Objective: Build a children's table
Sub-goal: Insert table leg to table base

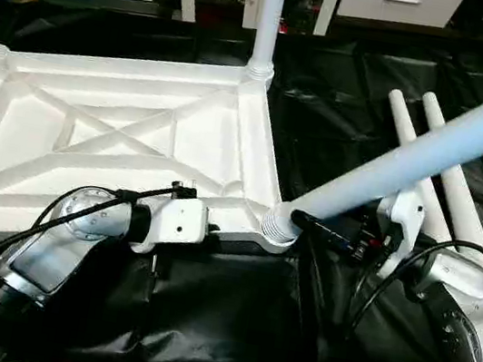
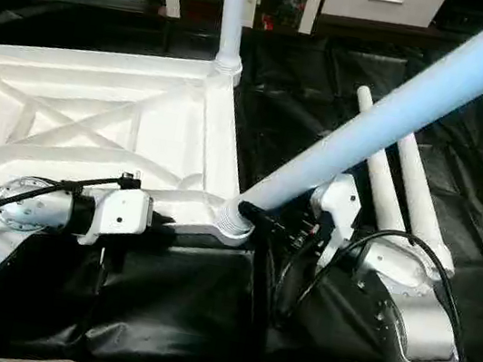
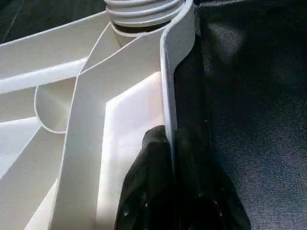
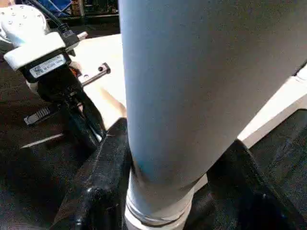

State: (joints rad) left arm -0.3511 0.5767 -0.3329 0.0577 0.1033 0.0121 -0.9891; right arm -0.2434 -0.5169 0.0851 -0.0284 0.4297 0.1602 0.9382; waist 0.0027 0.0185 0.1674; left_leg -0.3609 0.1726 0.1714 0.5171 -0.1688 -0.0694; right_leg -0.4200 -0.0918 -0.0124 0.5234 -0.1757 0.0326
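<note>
Black sheeting (image 1: 202,313) is covering the work surface, with the white table top (image 1: 110,137) lying ribs-up. Left gripper (image 3: 172,191) is pinching its near rim. Right gripper (image 4: 168,191) is clamping a tilted leg (image 1: 410,162) at the corner socket (image 1: 278,228). One upright leg (image 1: 269,20) is standing in the far socket; two spare legs (image 1: 446,167) are lying beside.

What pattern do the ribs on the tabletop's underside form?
A white X across the tabletop, clearest in the left eye view.
</note>
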